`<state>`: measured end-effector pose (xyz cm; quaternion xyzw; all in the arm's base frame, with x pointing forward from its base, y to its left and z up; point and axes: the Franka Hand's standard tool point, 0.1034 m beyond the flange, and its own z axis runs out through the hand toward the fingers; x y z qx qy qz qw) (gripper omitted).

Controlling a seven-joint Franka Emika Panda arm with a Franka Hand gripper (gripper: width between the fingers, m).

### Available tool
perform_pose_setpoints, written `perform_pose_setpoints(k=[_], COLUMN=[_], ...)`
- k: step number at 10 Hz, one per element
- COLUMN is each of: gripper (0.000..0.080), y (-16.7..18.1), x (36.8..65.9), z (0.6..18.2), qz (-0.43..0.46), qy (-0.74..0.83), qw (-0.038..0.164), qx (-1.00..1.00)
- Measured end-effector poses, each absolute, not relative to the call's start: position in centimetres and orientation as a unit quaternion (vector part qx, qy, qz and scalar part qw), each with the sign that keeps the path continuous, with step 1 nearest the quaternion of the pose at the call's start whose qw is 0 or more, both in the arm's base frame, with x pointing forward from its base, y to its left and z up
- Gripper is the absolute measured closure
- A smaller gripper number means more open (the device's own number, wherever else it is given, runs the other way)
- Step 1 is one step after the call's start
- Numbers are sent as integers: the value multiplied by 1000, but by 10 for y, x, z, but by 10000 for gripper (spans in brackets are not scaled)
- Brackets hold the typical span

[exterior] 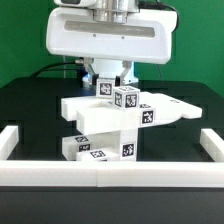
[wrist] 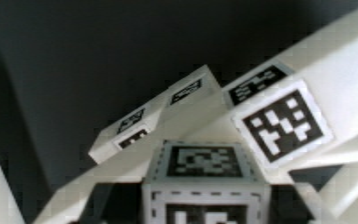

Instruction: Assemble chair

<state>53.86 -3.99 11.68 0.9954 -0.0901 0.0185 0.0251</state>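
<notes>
The chair [exterior: 112,125] stands partly built in the middle of the black surface [exterior: 30,110], a chunky stack of white parts. At the bottom a low block [exterior: 92,148] lies on the surface with tags on its top and front. Above it a wide slab [exterior: 110,118] sits across, reaching toward the exterior view's left, and a flatter piece [exterior: 175,110] sticks out toward the exterior view's right. Two tagged cubes sit at the top of the stack, just under the arm.

The arm's broad white housing [exterior: 108,38] hangs right over the chair and hides what lies behind the top of it. The fingers [exterior: 112,78] reach down to the top parts, touching or very nearly so; whether they grip anything I cannot tell. In the wrist view the chair parts fill the frame at close range: a slanting white bar [wrist: 291,95] with a large tag, a second tagged piece [wrist: 158,118] beside it, and a tagged block [wrist: 202,185] nearest the camera. The black fingertips show there on both sides of that block.

White rails [exterior: 110,175] border the surface at the front and at both sides, well apart from the chair. Behind is a green backdrop [exterior: 20,40].

The only markings are the black-and-white square tags; they carry patterns, no readable writing.
</notes>
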Motion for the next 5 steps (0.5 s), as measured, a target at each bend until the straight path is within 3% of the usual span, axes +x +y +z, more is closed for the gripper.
perform_pose_setpoints(k=[5], gripper=[512], y=[-39], x=[539], z=[116], qz=[23], qy=[-332], qw=[11], qx=[943])
